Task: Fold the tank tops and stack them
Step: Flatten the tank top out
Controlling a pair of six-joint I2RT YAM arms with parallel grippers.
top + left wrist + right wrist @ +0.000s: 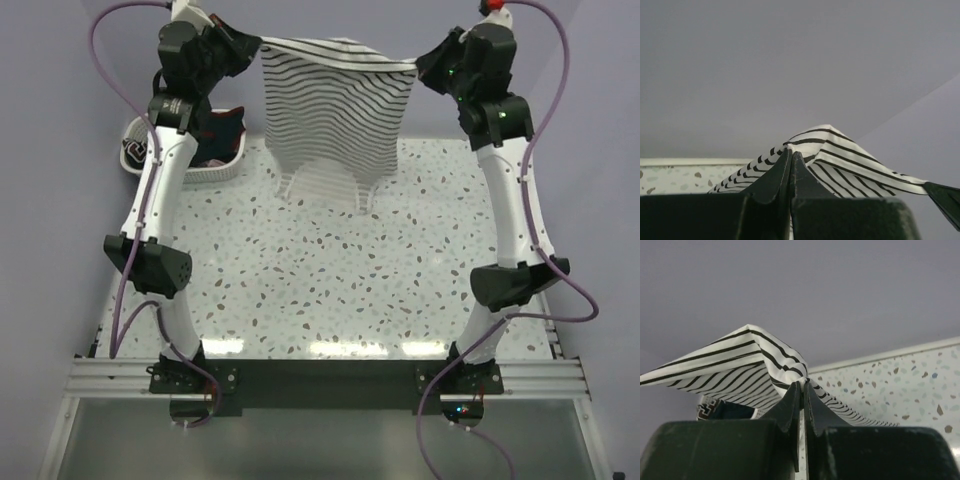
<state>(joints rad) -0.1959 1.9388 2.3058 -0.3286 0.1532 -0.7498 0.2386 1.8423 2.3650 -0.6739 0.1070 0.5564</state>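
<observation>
The striped tank top (pixel 335 110) is soft, thin white cloth crossed by narrow dark lines that bend and ripple wherever the fabric sags. It hangs in the air above the far half of the table (pixel 330 290). Its top edge is stretched almost level between the two arms, and its lower end drapes in loose folds onto the table's surface. That surface is a hard, pale slab speckled with small grey and brown flecks.

The left gripper (pixel 250 45) is pressed together on one upper corner of the cloth. From the left wrist, its dark, wedge-shaped fingers (pixel 782 172) meet at their tips, with the fabric (pixel 840 155) peaking over them. The right gripper (pixel 425 68) pinches the other corner in the same way (pixel 804 385), and the cloth (pixel 740 365) tents beside it.

At the table's far left corner sits a white basket (pixel 140 150) with rounded walls, holding a crumpled dark top (pixel 222 130) with a trace of red.
</observation>
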